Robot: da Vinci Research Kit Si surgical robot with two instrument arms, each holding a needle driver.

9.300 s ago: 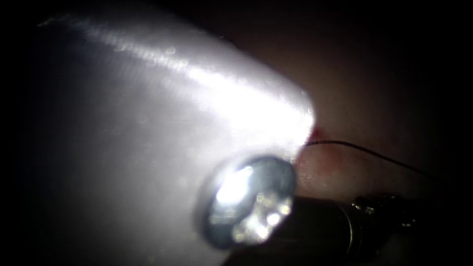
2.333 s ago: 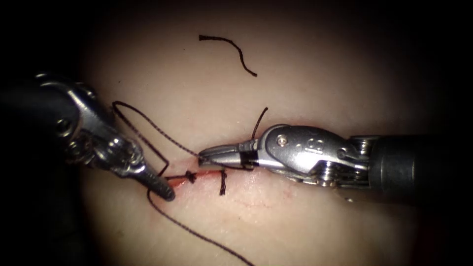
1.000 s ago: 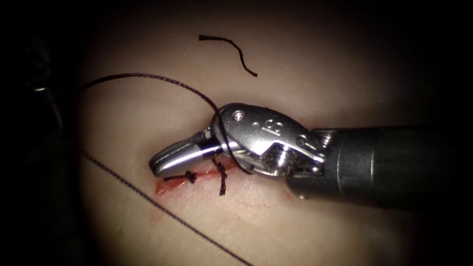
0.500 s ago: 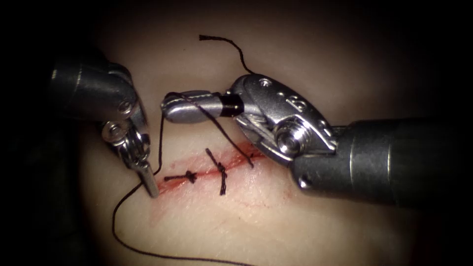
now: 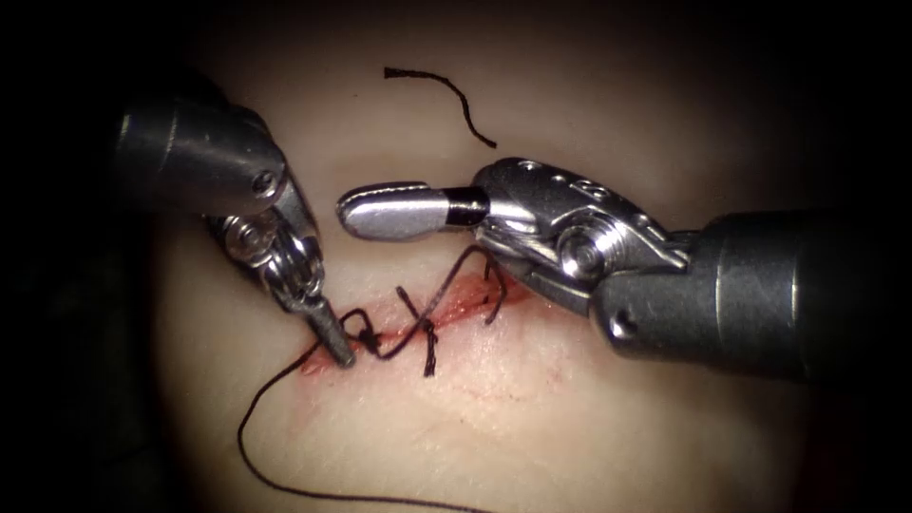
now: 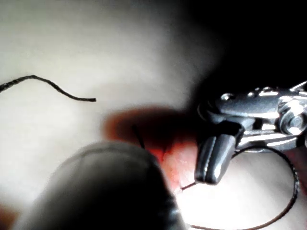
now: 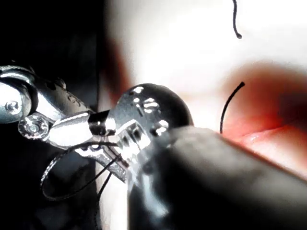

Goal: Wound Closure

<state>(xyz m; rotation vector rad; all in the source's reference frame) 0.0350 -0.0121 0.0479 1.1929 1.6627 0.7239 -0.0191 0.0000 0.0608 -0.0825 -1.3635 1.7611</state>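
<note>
Needle can't be made out anywhere; whether either tool holds it can't be told. Left tool (image 5: 339,351) tip is pressed into the left end of the cut (image 5: 418,328), so what's clamped there is masked by thread (image 5: 399,334) and red fluid (image 5: 465,296). Right tool (image 5: 385,211) looks closed in the endoscope view, but thread running under its wrist is hidden by the joint; a grip can't be confirmed. Lower thread loop is cut off by the endoscope view's bottom edge. In the left wrist view the cut is largely blocked by a blurred dark shaft (image 6: 105,191). In the right wrist view the right tool's near shaft is blurred.
</note>
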